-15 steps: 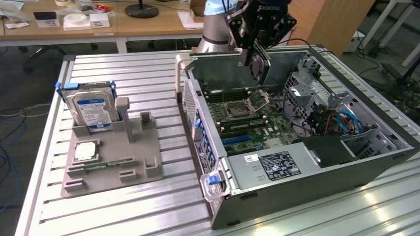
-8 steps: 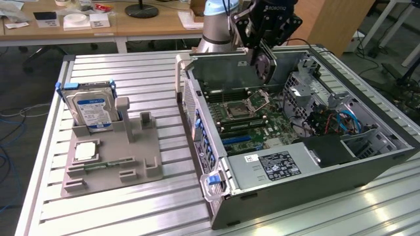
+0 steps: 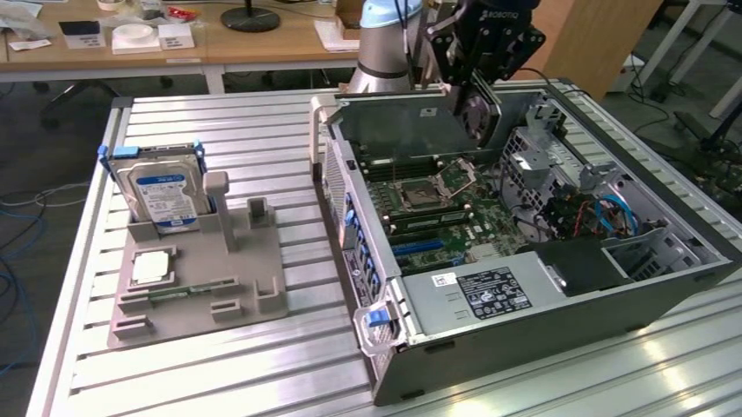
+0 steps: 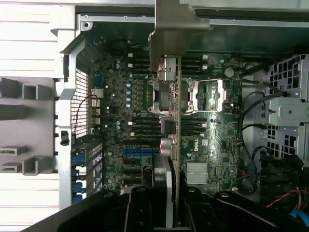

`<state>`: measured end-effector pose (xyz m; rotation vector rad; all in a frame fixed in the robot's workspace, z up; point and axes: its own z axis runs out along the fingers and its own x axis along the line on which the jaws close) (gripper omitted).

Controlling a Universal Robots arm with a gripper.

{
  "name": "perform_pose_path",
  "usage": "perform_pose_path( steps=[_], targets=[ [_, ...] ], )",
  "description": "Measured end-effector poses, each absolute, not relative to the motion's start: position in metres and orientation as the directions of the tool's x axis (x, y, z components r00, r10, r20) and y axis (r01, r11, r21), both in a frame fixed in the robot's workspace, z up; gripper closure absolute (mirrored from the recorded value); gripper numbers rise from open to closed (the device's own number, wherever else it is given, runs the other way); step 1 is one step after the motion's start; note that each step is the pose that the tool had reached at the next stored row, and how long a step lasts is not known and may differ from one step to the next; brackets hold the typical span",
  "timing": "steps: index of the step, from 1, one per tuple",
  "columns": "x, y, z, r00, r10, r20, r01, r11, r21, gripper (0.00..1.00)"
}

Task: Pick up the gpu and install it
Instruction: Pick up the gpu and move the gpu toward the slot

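Counter (image 3: 232, 122): slotted aluminium, carries everything.

PC case (image 3: 557, 334): lying on its side, open face up, takes the 3 o'clock half of the counter in the exterior view.

Motherboard (image 3: 453, 221) (image 4: 116, 125): flat on the case floor. Socket area is near its middle, slot rows run toward 6 o'clock.

Power supply (image 3: 487, 291): at the case's 6 o'clock end, label up.

Arm (image 3: 383, 43): comes in from 12 o'clock and reaches over the far end of the case.

Grey fixture (image 3: 249, 261): on the counter at 9 o'clock from the case, well apart from it.

gpu (image 3: 406, 126) (image 4: 176, 145): off the fixture, in the jaws, hanging on edge over the 12 o'clock end of the motherboard. The exterior view shows its flat dark face. The wrist view shows it edge-on as a thin strip across the board, with its metal bracket at the end far from the jaws. Can't tell whether its lower edge touches a slot.

Jaws: pinching the gpu, with the two dark fingers (image 4: 140, 212) on either face of the card.

Hard drive (image 3: 162, 195): upright in the fixture's 11 o'clock corner, blue-white label facing the exterior camera.

Chip (image 3: 151, 268): small silver square, flat on the fixture at 6 o'clock from the drive.
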<state>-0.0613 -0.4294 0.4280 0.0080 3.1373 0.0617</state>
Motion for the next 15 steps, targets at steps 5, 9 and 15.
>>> perform_pose_path(
  steps=[5,9,15],
  targets=[
    [-0.049,-0.429,0.428,-1.000,0.005,-0.004,0.005,0.999,0.039,0.72],
    [-0.041,-0.429,0.427,-1.000,0.005,-0.004,0.005,0.999,0.039,0.72],
    [-0.040,-0.429,0.427,-1.000,0.005,-0.004,0.005,0.999,0.039,0.72]
  ],
)
